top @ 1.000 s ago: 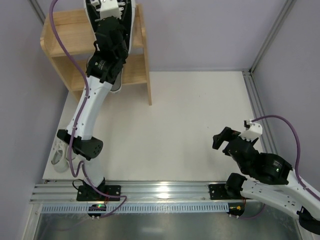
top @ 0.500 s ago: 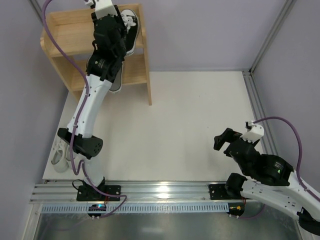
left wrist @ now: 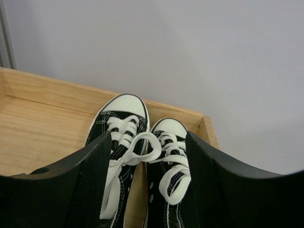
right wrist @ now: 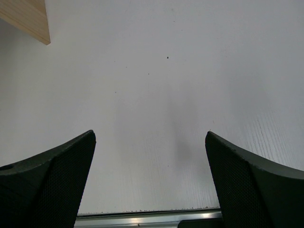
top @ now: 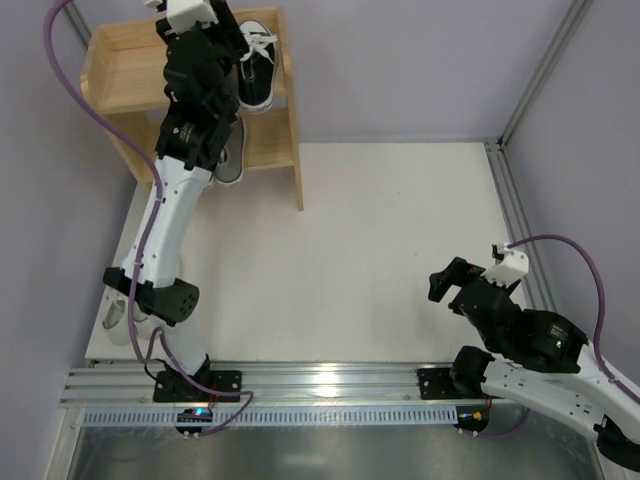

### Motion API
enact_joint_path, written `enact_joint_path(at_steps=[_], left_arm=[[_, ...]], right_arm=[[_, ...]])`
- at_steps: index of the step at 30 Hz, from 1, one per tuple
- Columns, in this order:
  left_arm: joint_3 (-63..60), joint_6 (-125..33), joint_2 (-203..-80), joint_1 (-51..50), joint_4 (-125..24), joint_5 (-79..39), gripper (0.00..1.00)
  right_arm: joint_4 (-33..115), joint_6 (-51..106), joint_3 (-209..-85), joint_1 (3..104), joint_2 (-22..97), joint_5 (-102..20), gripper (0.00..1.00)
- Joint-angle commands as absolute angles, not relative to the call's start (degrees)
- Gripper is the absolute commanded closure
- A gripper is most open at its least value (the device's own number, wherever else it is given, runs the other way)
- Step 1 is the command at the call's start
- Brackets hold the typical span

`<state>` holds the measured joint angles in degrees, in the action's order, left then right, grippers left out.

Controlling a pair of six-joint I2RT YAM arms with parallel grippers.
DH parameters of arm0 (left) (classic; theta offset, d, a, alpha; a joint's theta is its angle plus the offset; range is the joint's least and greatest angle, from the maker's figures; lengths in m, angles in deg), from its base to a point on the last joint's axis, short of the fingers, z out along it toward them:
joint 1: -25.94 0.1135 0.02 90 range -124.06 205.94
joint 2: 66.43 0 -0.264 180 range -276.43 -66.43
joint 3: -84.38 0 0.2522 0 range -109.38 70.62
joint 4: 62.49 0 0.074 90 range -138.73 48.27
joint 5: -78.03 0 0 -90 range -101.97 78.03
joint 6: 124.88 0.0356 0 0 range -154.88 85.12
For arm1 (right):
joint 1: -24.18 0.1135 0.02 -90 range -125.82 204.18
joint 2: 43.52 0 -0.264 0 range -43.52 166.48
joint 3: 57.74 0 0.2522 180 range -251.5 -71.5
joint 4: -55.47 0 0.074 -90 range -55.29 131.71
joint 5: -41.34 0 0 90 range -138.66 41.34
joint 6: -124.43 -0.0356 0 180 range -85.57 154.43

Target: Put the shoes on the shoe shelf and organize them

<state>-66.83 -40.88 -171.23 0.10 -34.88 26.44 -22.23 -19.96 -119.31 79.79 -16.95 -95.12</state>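
Observation:
The wooden shoe shelf (top: 120,60) stands at the far left corner. A pair of black canvas shoes (top: 255,65) with white toe caps sits side by side at the right end of its top tier (left wrist: 38,137). My left gripper (left wrist: 147,190) is open, with its fingers above the black pair (left wrist: 142,156). In the top view the left gripper (top: 218,55) hangs over the top tier. A grey shoe (top: 230,160) shows on the lower tier, partly hidden by the arm. My right gripper (right wrist: 149,180) is open over bare table.
A white shoe (top: 115,318) lies at the table's left edge beside the left arm's elbow. The shelf's right side panel (top: 295,130) reaches down to the table. A metal rail (top: 330,380) runs along the near edge. The right gripper (top: 455,285) sits near the right side.
My left gripper has opened and let go of the black pair, which now rests on the top tier. The left wrist has shifted left. The right arm barely moved.

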Motion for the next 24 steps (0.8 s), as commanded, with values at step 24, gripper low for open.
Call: enact_joint_path(at_steps=[24], left_arm=[[-46.80, -43.50, -151.51, 0.10, -18.84, 25.99, 0.26]], right_arm=[[-17.96, -20.50, -118.78, 79.55, -13.63, -91.29, 0.03]])
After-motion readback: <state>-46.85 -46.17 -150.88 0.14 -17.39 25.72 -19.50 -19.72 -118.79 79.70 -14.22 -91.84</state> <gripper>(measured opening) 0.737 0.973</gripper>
